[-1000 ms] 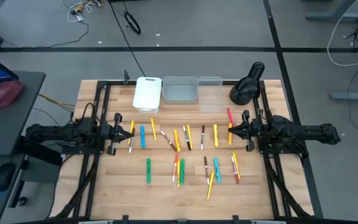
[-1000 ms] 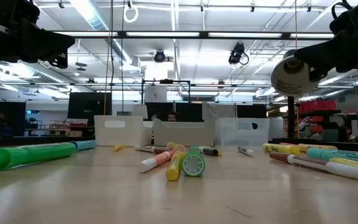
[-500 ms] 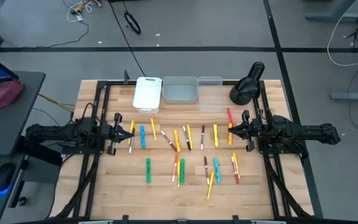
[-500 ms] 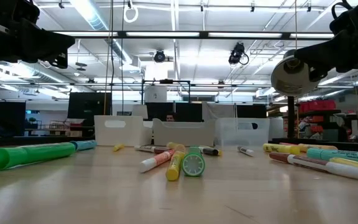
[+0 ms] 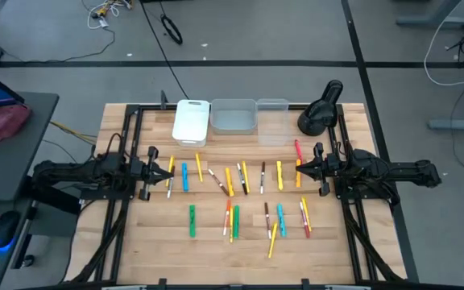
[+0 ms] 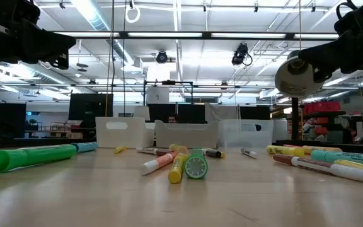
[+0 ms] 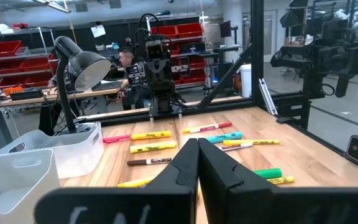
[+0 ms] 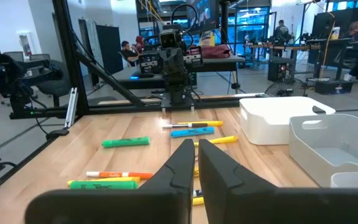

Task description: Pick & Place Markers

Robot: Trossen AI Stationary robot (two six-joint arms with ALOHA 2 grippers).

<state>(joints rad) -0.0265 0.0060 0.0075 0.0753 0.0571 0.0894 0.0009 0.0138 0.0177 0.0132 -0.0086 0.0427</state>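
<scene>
Many markers in yellow, orange, green, blue, red and dark colours lie flat and scattered over the middle of the wooden table; the low view shows a big green one close by. My left gripper is at the table's left side, pointing level toward the right, shut, above the outermost markers. My right gripper is at the right side, pointing level toward the left, also shut. Both are raised off the table and hold nothing. In the wrist views each gripper's closed fingers point across the markers at the opposite arm.
Three small bins stand in a row at the far edge: a white one, a grey one and a clear one. A black desk lamp stands at the far right corner. A dark metal frame borders the table.
</scene>
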